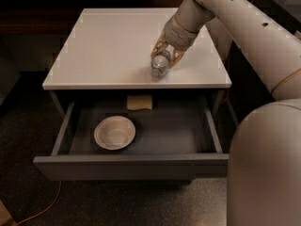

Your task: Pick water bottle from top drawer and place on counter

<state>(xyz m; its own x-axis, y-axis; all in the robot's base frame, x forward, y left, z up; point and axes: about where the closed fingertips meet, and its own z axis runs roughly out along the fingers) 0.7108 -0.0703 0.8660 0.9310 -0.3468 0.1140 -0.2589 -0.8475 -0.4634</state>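
The water bottle [159, 66], clear plastic, lies tilted with its end toward the front edge of the white counter [108, 46], at the front right. I cannot tell whether it rests on the surface or hangs just above it. My gripper [165, 55] reaches down from the upper right, and its fingers are opening around the bottle's far end. The top drawer [131, 166] stands pulled open below the counter, its grey interior showing.
In the drawer lie a round white bowl [114, 133] at the left and a tan sponge [139, 102] at the back middle. My arm [244, 27] crosses the upper right and my body [263, 168] fills the lower right. An orange cable [42, 212] lies on the floor.
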